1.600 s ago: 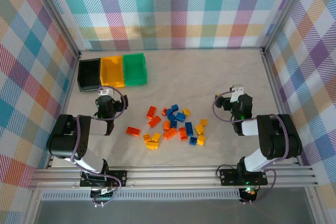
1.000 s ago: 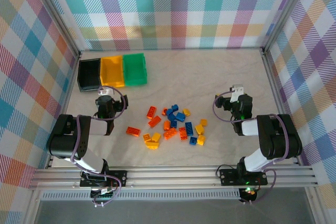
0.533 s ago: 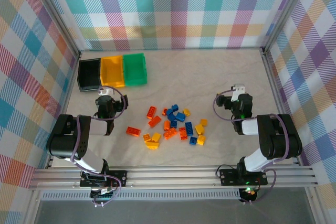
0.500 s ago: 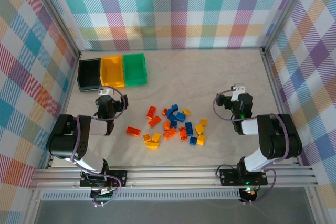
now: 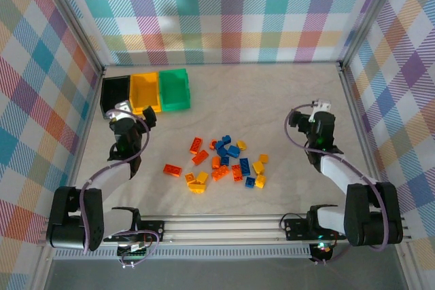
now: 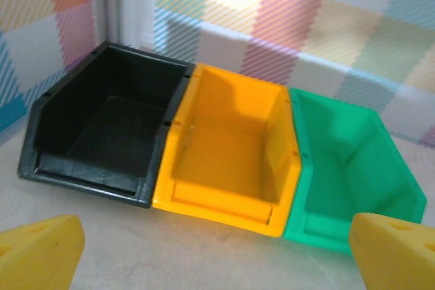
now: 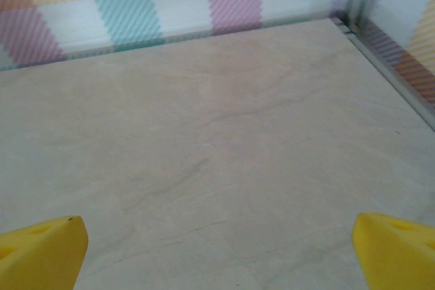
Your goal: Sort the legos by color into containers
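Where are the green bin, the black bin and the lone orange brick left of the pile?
green bin (image 6: 343,168), left wrist view, inner wall.
black bin (image 6: 102,134), left wrist view, bare floor.
lone orange brick (image 5: 172,169), top view, middle.

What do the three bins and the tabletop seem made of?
The black bin, yellow bin and green bin look like molded plastic, slightly glossy: solid color, soft highlights. The tabletop looks like matte marble-patterned stone or laminate: faint veins; which, I cannot tell.
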